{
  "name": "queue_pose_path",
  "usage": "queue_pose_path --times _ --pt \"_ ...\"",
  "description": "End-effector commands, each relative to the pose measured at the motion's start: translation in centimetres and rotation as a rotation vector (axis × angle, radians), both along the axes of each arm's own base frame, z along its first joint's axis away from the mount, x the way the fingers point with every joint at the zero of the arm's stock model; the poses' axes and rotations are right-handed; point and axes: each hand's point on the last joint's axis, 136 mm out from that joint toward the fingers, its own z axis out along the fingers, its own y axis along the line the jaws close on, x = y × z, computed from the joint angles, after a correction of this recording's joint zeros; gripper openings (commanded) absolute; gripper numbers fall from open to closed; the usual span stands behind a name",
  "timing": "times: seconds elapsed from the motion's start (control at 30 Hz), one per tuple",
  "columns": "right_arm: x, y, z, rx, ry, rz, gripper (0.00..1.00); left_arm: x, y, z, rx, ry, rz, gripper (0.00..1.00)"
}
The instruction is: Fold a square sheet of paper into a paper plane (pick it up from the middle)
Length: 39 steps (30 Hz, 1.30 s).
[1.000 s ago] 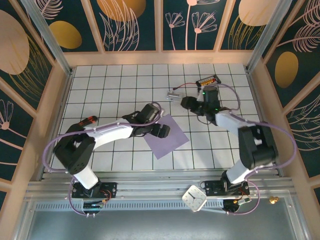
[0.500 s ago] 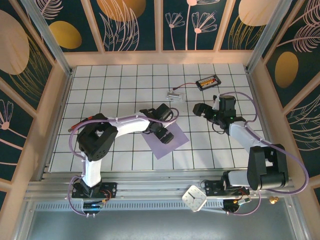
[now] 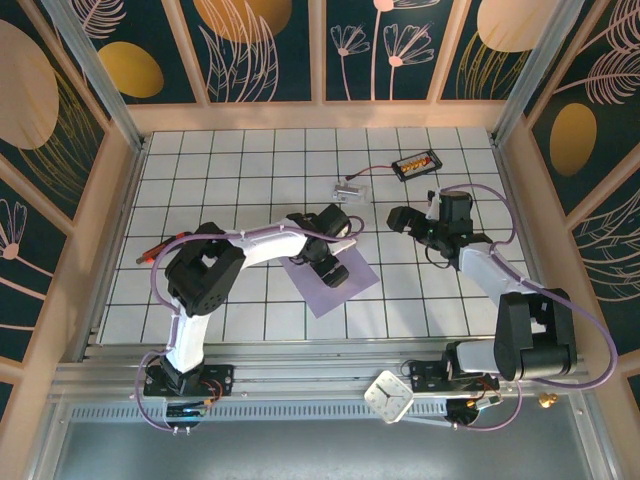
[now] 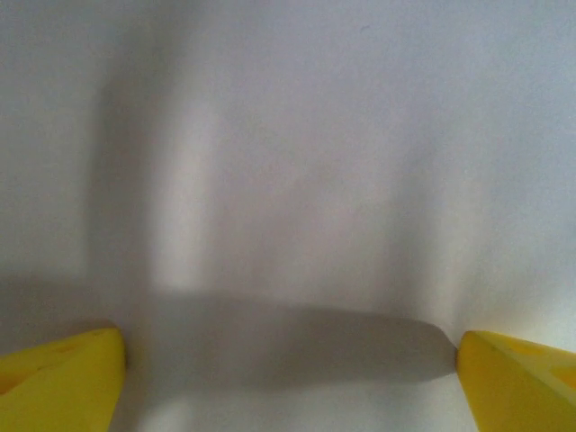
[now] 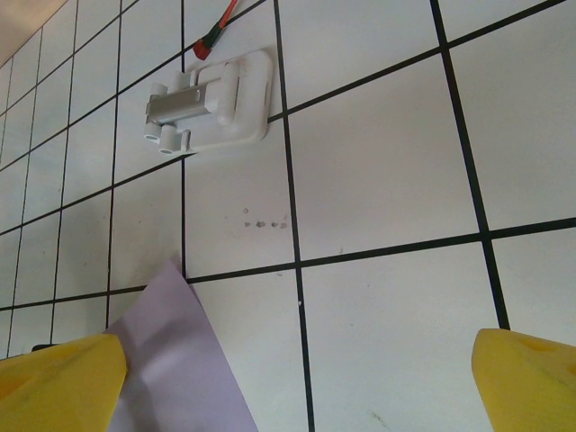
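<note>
My left hand (image 3: pixel 333 268), spread wide, sits low over the flat purple sheet (image 3: pixel 325 297) in the middle of the desk (image 3: pixel 220 170). Thin paper may slide or crumple when I pinch. My right hand (image 3: pixel 397 216) is released too.

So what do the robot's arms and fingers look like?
Both are white tubes with chunky black joints. The left arm and right arm each carry a looping lavender cable. The fingertips of the left gripper and right gripper are bright yellow wedges.
</note>
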Motion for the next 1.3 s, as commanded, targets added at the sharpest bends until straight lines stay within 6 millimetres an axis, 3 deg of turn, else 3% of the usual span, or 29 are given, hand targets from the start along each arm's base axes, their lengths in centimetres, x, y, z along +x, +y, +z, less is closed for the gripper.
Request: queue_pose_path --times 0.0,0.3,0.47,0.57,0.67,0.77,0.83,0.9,1.1,1.27 --pt "-0.3 -0.6 -0.2 -0.019 -0.005 -0.009 0.99 -1.9 1.6 -2.8 0.095 0.086 -0.024 0.9" --pt "-0.4 -0.5 -0.4 -0.018 0.004 -0.007 0.99 -1.5 0.6 -1.5 0.041 0.069 -0.019 0.84" --pt "-0.5 -0.5 -0.4 -0.013 0.007 -0.005 0.99 -1.2 -0.4 -0.3 -0.022 0.055 0.003 0.68" --pt "-0.5 -0.5 0.0 -0.015 0.0 -0.008 0.99 -0.8 -1.5 2.0 -0.117 0.029 0.041 0.56" --pt "-0.5 -0.6 1.1 -0.016 -0.026 -0.012 0.99 -0.3 -3.2 6.4 -0.3 0.002 0.099 0.45" --pt "-0.6 -0.7 3.1 -0.015 -0.072 -0.019 0.98 -0.8 -4.9 12.5 -0.614 0.07 0.174 0.34" --pt "-0.7 -0.8 4.8 -0.017 -0.111 -0.023 0.98 -1.4 -5.1 16.6 -0.839 0.132 0.222 0.3" --pt "-0.8 -0.7 6.0 -0.009 -0.142 -0.017 0.98 -2.0 -4.7 18.6 -0.976 0.194 0.263 0.28" --pt "-1.4 1.9 8.4 0.022 -0.207 0.083 0.98 -1.0 -2.8 19.9 -1.269 0.308 0.529 0.28" --pt "-2.7 5.7 6.8 0.045 -0.168 0.203 0.97 0.2 -1.0 16.1 -1.313 0.346 0.754 0.27"
